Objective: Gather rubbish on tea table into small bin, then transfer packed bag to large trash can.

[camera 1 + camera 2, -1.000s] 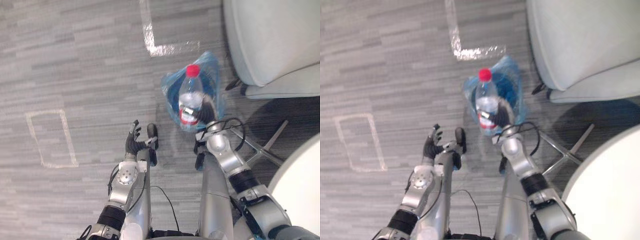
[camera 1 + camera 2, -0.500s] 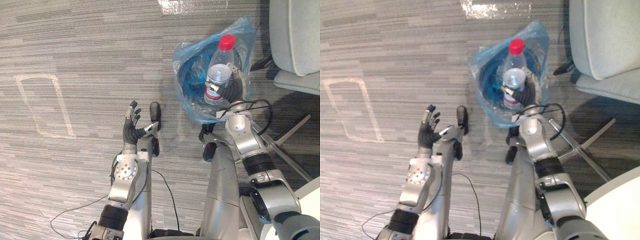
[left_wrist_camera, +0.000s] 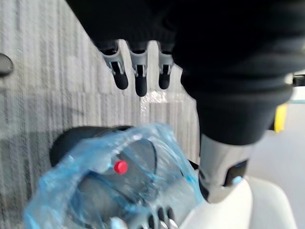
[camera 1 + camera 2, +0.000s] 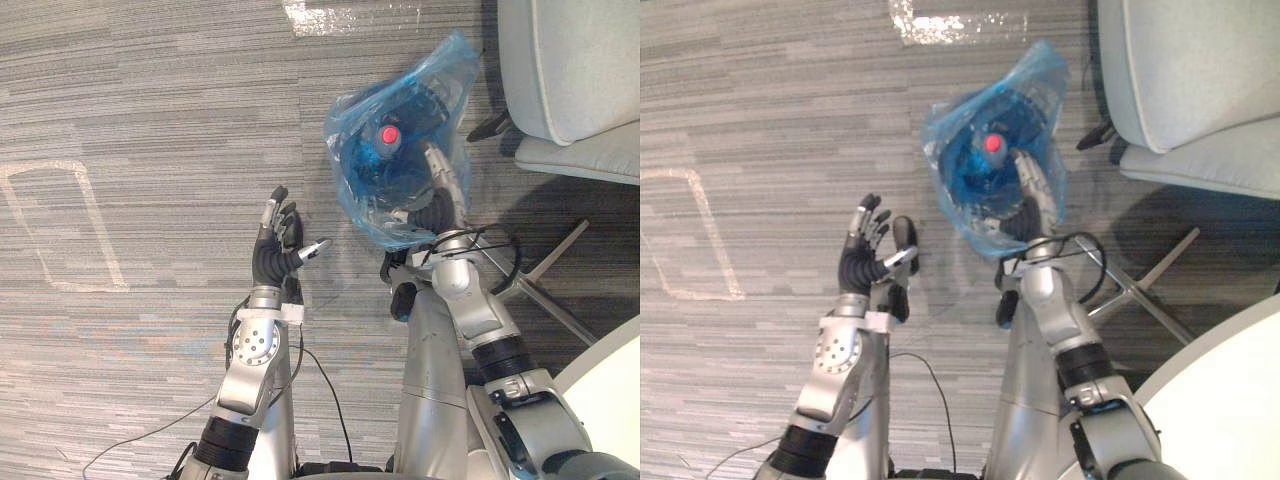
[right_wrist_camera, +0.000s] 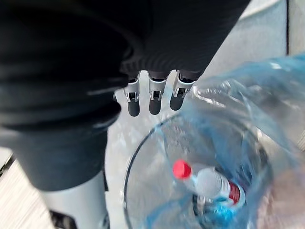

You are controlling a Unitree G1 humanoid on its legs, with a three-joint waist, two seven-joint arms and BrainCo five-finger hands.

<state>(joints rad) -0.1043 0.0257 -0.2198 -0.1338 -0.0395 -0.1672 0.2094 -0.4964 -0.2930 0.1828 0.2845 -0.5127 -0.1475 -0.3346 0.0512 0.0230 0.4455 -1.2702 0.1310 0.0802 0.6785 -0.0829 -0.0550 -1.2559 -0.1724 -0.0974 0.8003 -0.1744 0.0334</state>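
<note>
Over the bin, right hand [image 4: 438, 195]: fingers straight and loose, holding nothing, reaching across the near rim.
Hard to read: the blue bag [image 4: 452, 65] wraps the bin [image 5: 127, 186], so I can't make out the bottle's base.
Bottle [image 5: 209, 183]: inside the bin, just beyond the right fingertips, apart from them.
Bottle axis: near upright, red cap [image 4: 389, 135] pointing up.
Left hand [image 4: 275, 255]: spread wide, empty, beside the bin.

Downward stereo, close wrists, shared bag [image 4: 350, 180]
</note>
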